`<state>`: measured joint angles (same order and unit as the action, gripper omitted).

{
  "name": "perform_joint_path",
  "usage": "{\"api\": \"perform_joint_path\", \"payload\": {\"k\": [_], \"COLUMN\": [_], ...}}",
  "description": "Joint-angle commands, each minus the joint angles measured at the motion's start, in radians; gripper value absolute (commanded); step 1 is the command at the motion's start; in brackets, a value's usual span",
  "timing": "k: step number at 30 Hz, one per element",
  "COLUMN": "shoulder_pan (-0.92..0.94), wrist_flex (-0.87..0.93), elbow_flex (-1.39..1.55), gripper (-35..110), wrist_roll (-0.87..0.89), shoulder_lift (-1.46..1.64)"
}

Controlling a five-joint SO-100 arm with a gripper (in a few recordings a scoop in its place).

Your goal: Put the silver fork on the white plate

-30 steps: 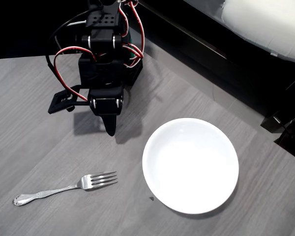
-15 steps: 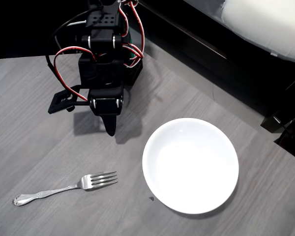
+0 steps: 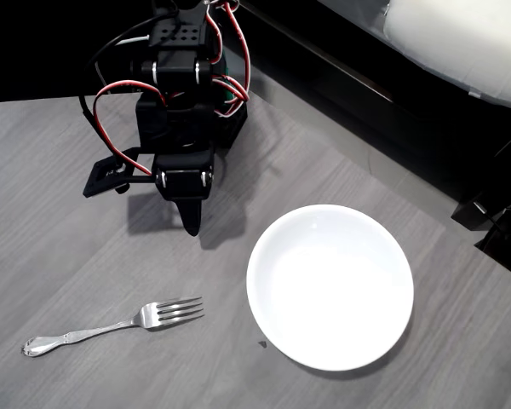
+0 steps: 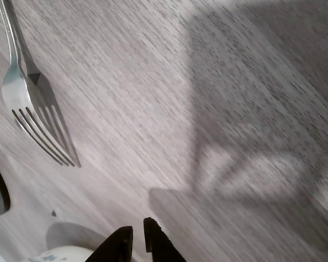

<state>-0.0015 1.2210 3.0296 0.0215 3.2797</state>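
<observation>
The silver fork (image 3: 111,326) lies flat on the grey wood table, tines toward the white plate (image 3: 330,285) to its right, with a gap between them. My gripper (image 3: 190,223) points down above the table behind the fork, well apart from it, shut with nothing held. In the wrist view the fork (image 4: 23,103) sits at the upper left, tines aimed down-right, and my gripper (image 4: 138,230) shows at the bottom edge with its tips nearly touching over bare table.
The arm's black base with red wires (image 3: 187,85) stands at the table's back. The table's far edge (image 3: 358,162) runs diagonally to the right, with dark furniture and a white cushion (image 3: 460,43) beyond. A tiny dark speck (image 3: 261,344) lies by the plate.
</observation>
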Motion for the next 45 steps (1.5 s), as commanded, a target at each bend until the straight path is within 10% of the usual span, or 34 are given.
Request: {"api": "perform_joint_path", "payload": {"k": [1,22,33,45], "shoulder_pan": [0.002,0.110,0.221,0.235], "wrist_flex": [-0.003,-0.058,0.048,0.046], "elbow_flex": [0.002,-0.107,-1.192,-1.301], "gripper": [0,0,0,20], "wrist_roll": [0.003,-0.118,-0.279,-0.414], "shoulder_lift": [0.029,-0.002,-1.483,-1.804]}}
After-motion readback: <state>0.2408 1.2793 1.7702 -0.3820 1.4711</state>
